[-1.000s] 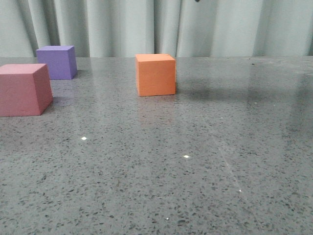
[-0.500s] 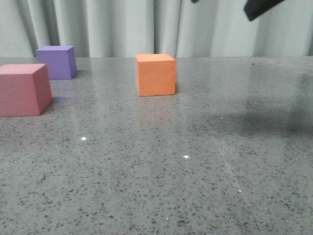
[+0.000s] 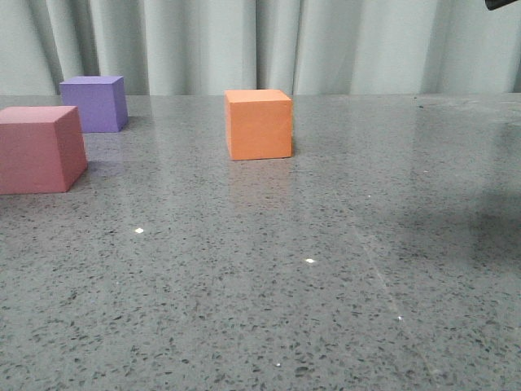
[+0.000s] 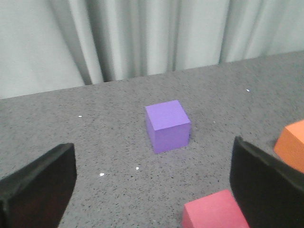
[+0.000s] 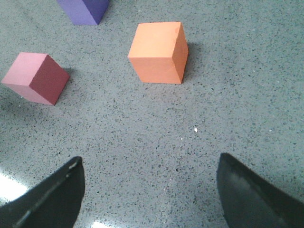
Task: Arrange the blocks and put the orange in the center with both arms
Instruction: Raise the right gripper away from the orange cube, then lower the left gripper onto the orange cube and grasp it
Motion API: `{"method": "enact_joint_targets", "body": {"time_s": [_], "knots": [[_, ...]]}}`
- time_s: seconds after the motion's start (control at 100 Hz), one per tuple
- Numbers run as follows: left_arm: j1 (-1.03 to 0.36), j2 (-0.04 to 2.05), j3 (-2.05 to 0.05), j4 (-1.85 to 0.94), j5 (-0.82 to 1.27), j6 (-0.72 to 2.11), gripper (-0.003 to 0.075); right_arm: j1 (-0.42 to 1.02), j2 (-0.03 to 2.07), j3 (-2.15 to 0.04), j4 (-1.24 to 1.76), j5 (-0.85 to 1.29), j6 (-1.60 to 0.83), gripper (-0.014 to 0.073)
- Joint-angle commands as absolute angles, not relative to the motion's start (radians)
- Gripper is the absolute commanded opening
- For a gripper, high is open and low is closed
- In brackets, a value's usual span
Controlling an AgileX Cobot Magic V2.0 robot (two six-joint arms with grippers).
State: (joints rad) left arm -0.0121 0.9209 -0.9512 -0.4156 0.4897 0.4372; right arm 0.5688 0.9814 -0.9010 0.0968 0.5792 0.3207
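The orange cube [image 3: 259,124] stands near the middle of the grey table, also in the right wrist view [image 5: 158,52]. The pink cube [image 3: 39,149] sits at the left edge and the purple cube [image 3: 96,103] behind it. In the left wrist view the purple cube [image 4: 167,125] lies ahead, the pink cube [image 4: 216,213] close by one finger, and a corner of the orange cube [image 4: 292,147] shows. My left gripper [image 4: 152,185] is open and empty. My right gripper [image 5: 149,190] is open and empty, high above the table, away from the pink cube [image 5: 36,77] and purple cube [image 5: 85,9].
A pale pleated curtain [image 3: 269,45] hangs behind the table. The speckled grey tabletop [image 3: 326,269] reaches to the front and right. A dark bit of the right arm [image 3: 505,4] shows at the top right corner of the front view.
The dark part of the right arm in the front view has moved up and to the right, almost out of the frame. Its shadow on the table shifted right. The cubes have not moved.
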Motion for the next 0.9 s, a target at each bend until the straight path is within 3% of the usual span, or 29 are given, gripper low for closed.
{"method": "enact_joint_targets", "body": {"time_s": [0.0, 0.52, 0.89], "knots": [[-0.046, 0.985, -1.043, -0.475, 0.479, 0.525, 0.0621, 0.569, 0.964, -0.925, 0.089, 0.504, 0.308, 0.0569], [-0.267, 1.473, -1.566, -0.488, 0.922, 0.927, 0.0621, 0.569, 0.964, -0.925, 0.089, 0.500, 0.308, 0.0569], [-0.422, 1.738, -1.835, -0.488, 1.025, 1.003, 0.0621, 0.569, 0.964, -0.925, 0.089, 0.500, 0.308, 0.0569]]}}
